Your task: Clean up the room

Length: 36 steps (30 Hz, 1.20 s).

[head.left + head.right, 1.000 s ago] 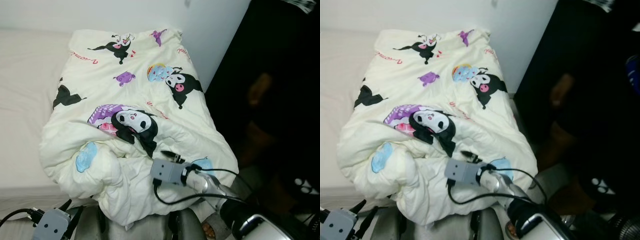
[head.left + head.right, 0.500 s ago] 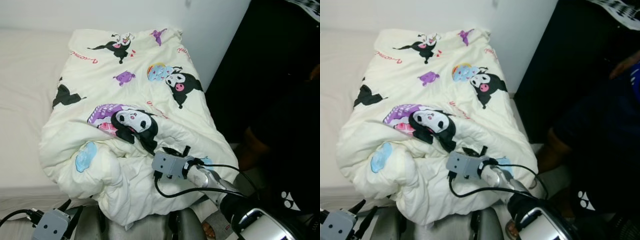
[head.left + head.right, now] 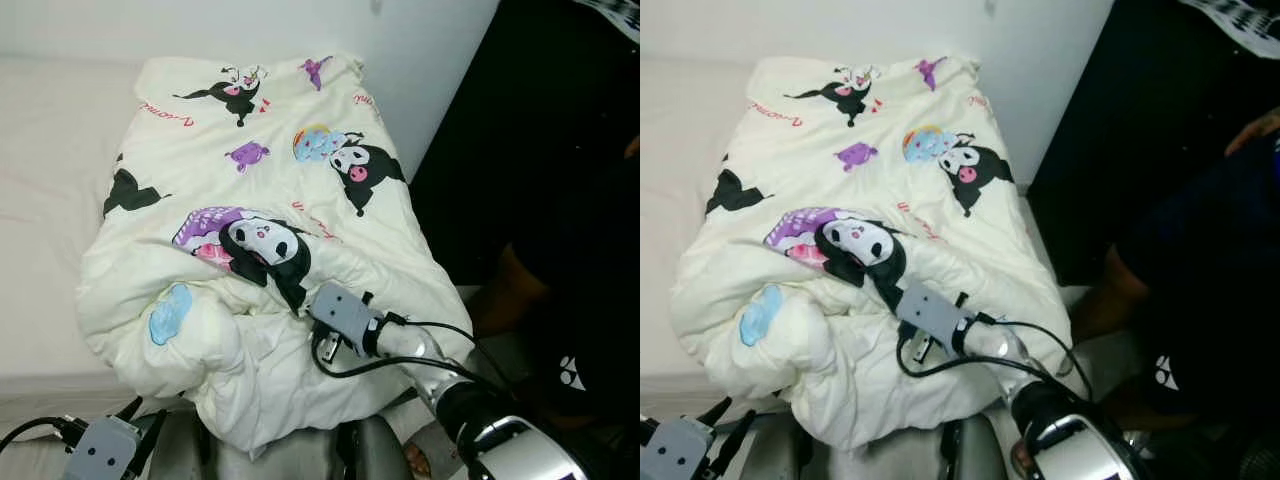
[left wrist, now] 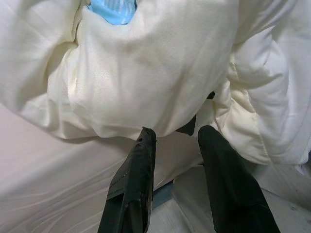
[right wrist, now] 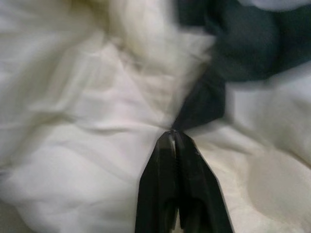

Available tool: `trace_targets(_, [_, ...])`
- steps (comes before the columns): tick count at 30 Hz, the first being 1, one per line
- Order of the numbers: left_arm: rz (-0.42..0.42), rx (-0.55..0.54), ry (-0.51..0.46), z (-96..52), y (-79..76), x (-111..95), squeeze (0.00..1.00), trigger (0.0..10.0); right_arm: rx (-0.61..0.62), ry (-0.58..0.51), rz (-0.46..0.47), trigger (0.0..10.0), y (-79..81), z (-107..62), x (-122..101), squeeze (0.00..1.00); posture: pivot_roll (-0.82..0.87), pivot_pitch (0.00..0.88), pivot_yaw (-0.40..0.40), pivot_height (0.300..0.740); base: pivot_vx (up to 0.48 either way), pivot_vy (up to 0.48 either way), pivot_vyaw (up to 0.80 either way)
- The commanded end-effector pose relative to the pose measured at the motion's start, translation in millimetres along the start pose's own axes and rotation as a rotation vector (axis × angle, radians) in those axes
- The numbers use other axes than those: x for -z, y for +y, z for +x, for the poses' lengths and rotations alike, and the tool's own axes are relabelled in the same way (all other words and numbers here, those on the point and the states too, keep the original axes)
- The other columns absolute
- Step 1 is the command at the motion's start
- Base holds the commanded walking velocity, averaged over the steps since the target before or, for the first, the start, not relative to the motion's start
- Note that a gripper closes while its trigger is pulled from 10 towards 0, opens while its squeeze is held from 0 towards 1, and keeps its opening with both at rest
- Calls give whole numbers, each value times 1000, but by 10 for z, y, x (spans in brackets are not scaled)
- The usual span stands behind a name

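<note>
A cream blanket (image 3: 270, 190) printed with black-and-white cartoon figures lies bunched up on the bed (image 3: 45, 160), its near edge hanging over the side. My right gripper (image 3: 303, 296) reaches into the folds just below the big cartoon face. In the right wrist view its fingertips (image 5: 172, 136) are pressed together, pinching a pucker of fabric where the dark print narrows. My left gripper (image 4: 177, 131) is open, low at the bed's near edge, just under the blanket's overhanging bulge and not touching it.
A person in dark clothes (image 3: 560, 300) crouches close on the right, in front of a dark opening. A white wall (image 3: 430, 60) stands behind the bed's far right corner. White sheet stretches to the left of the blanket.
My right gripper has pushed forward into the blanket, and its fingers, spread half a second ago, have shut. The person on the right has shifted. The left arm has not moved.
</note>
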<state>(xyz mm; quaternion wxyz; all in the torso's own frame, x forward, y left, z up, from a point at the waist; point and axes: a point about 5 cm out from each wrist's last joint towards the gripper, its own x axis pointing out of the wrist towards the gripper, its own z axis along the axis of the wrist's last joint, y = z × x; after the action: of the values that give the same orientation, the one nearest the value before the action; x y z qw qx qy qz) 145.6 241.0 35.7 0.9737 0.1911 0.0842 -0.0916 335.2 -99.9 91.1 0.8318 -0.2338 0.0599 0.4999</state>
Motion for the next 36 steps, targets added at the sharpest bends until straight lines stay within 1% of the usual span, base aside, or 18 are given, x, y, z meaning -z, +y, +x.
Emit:
trace_targets(1, [-6,2,28,-75,-23,64,0,10000,-117,-45,82,0,-222,-317,-88,0,80,88,-113,597,0,0,0])
trace_targets(2, [-6,2,28,-75,-23,64,0,10000,-117,-45,82,0,-222,-317,-88,0,80,88,-113,597,0,0,0])
trace_targets(3, [-8,2,34,-98,-24,77,0,10000,-234,-50,117,0,-391,-665,-187,0,77,91,-109,597,0,0,0])
trace_targets(4, [-8,2,34,-98,-24,77,0,10000,-234,-50,117,0,-391,-665,-187,0,77,91,-109,597,0,0,0])
trace_targets(6, [-9,6,35,-98,-31,79,0,10000,-268,-38,134,0,-527,-905,-225,0,76,94,-107,597,0,0,0])
trace_targets(7, [-9,6,35,-98,-31,79,0,10000,-268,-38,134,0,-527,-905,-225,0,76,94,-107,597,0,0,0])
trace_targets(10, [-8,12,34,-82,-36,74,0,10000,-244,-70,165,0,-791,-1240,-392,0,76,97,-105,597,0,0,0])
trace_targets(14, [-7,13,34,-88,-25,78,0,10000,-268,-109,162,0,-818,-1363,-527,0,67,98,-102,597,0,0,0])
trace_targets(15, [-7,14,35,-85,-23,82,0,10000,-268,-114,149,0,-768,-1324,-528,0,59,97,-99,597,0,0,0])
trace_targets(16, [-8,16,37,-69,-34,87,0,10000,-234,-80,85,980,-691,-1213,-446,0,59,95,-95,597,0,0,0])
trace_targets(17, [-8,17,37,-51,-47,90,0,10000,-204,-45,21,2784,-601,-1113,-368,0,59,97,-94,597,0,0,0])
trace_targets(18, [-8,17,37,-51,-47,90,0,10000,-204,-45,21,2784,-601,-1113,-368,0,59,97,-94,597,0,0,0])
trace_targets(19, [-7,19,35,-25,-64,87,0,10000,-166,-15,-17,10000,-512,-989,-271,0,59,97,-94,597,0,0,0])
trace_targets(20, [-7,19,35,-25,-64,87,0,10000,-166,-15,-17,10000,-512,-989,-271,0,59,97,-94,597,0,0,0])
trace_targets(21, [-6,24,27,4,-84,69,0,10000,-101,0,-44,10000,-424,-838,-166,1000,68,97,-92,597,0,0,0])
trace_targets(25, [-5,27,15,34,-92,40,0,10000,-49,-3,-36,10000,-158,-540,-20,1000,72,98,-90,597,0,0,0])
trace_targets(29, [-1,19,25,1,-52,61,0,10000,-19,-25,-6,10000,11,-327,25,1000,77,99,-89,597,0,0,0])
trace_targets(36, [1,10,31,-31,-32,70,0,10000,-12,5,-48,10000,137,-203,75,1000,90,101,-94,597,0,0,0])
